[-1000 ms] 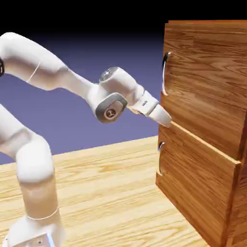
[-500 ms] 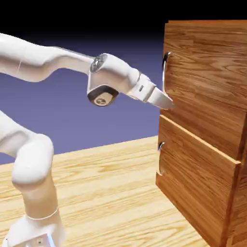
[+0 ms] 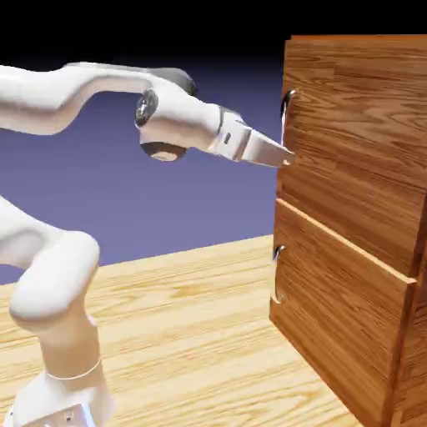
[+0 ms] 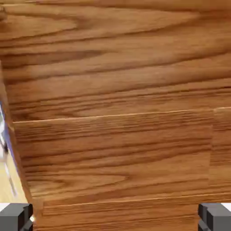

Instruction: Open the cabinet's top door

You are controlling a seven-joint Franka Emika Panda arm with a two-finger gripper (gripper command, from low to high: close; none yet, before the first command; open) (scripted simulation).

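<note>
- The top door (image 3: 359, 125) is seen shut, flush with the cabinet (image 3: 350, 317).
- The gripper (image 3: 283, 155) is held at the door's left edge, fingers (image 4: 16, 216) spread apart, nothing gripped.

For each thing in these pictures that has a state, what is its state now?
Top door: shut, flush with the cabinet front.
Top handle: not gripped.
Lower panel: front stands a little proud of the top door; its handle is untouched.
End effector: open, roughly level, tips at the top handle's lower end, holding nothing.
</note>
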